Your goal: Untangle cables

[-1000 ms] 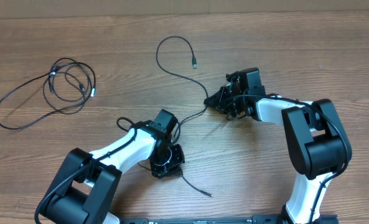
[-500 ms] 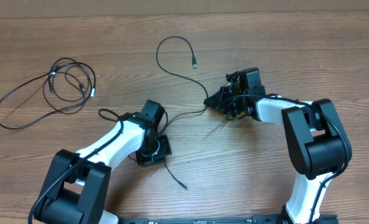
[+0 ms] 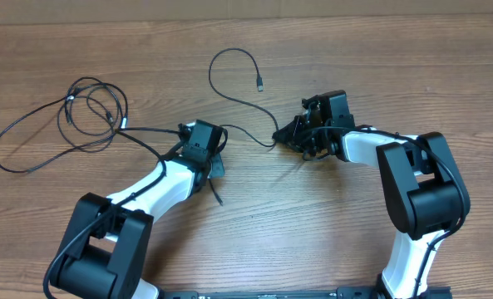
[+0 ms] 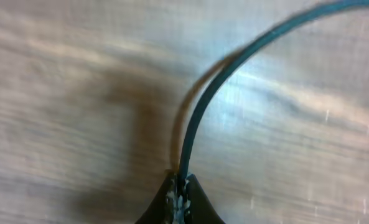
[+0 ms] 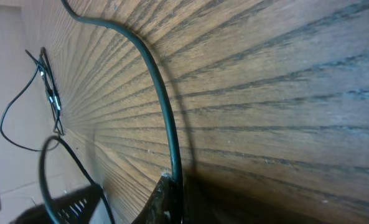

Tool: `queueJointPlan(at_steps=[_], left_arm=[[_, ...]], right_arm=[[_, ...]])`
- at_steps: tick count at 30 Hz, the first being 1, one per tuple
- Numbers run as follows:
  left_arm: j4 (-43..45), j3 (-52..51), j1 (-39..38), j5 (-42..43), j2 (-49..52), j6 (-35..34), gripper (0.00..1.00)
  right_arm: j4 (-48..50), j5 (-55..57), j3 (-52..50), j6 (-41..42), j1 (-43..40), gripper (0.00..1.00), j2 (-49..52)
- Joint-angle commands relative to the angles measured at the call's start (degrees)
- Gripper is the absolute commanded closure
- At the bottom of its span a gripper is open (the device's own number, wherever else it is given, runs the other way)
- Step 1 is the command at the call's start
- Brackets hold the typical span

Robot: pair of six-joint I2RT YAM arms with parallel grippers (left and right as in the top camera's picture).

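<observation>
Over the last second the left gripper (image 3: pixel 212 166) has swung from the near counter, about 6 o'clock in the overhead view, up toward the centre. It carried the loose cord (image 3: pixel 210 74) with it. Its jaws are pressed together on that thin cord, which the left wrist view shows arching away from the tips (image 4: pixel 181 200). The cord's free tail (image 3: pixel 219 199), earlier stretched toward 5 o'clock, now trails just behind the jaws.

The right gripper (image 3: pixel 283 134) has not shifted. Its jaws pinch the same cord just right of centre, as the right wrist view confirms (image 5: pixel 168 194). The span between the two grips has therefore shortened and looks slack. Beyond the right gripper the cord loops up to 12 o'clock and ends in a plug (image 3: pixel 260 83).

This probably frees the cord for laying out, but the left gripper now sits nearer the tangled bunch (image 3: pixel 70 100) at 10 o'clock.

The counter (image 3: pixel 379 75) is bare in the far right corner and at 6 o'clock. Its far edge lies close behind the loop.
</observation>
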Motion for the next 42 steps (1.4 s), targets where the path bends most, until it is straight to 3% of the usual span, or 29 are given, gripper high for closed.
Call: queueJointPlan(at_steps=[1, 7, 11, 17, 20, 24, 30, 36, 42], left_arm=[[4.44, -0.46, 0.59, -5.05, 1.03, 1.07, 0.96], [13.46, -0.46, 0.59, -5.09, 4.92, 1.42, 0.95], [24.26, -0.46, 0.59, -5.11, 12.11, 7.39, 0.90], [37.46, -0.44, 0.59, -5.29, 18.47, 19.78, 0.91], [43.69, -0.44, 0.59, -7.48, 18.14, 26.67, 0.91], [52.13, -0.44, 0.59, -13.66, 15.63, 32.52, 0.83], [62.03, -0.42, 0.59, -18.56, 8.07, 42.47, 0.86], [57.02, -0.42, 0.20, -18.12, -1.40, 41.97, 0.84], [33.07, -0.42, -1.86, -13.77, -7.82, 29.40, 0.73]], right_arm=[[-0.42, 1.14, -0.83, -0.68, 0.15, 0.96, 1.27], [-0.39, 1.11, -0.81, -0.63, 0.15, 0.96, 1.27], [0.13, -1.33, -0.81, -0.22, 0.13, 0.96, 1.27], [0.81, -4.85, -0.81, -0.22, 0.13, 0.96, 1.27], [1.07, -4.85, -0.81, -0.22, 0.13, 0.96, 1.25], [1.40, -4.85, -0.81, -0.22, 0.13, 0.96, 1.25], [1.40, -4.83, -0.81, -0.24, 0.13, 0.96, 1.27], [1.40, -4.85, -0.81, -0.22, 0.13, 0.96, 1.27], [0.37, -5.20, -0.81, -0.37, 0.13, 0.96, 0.52]])
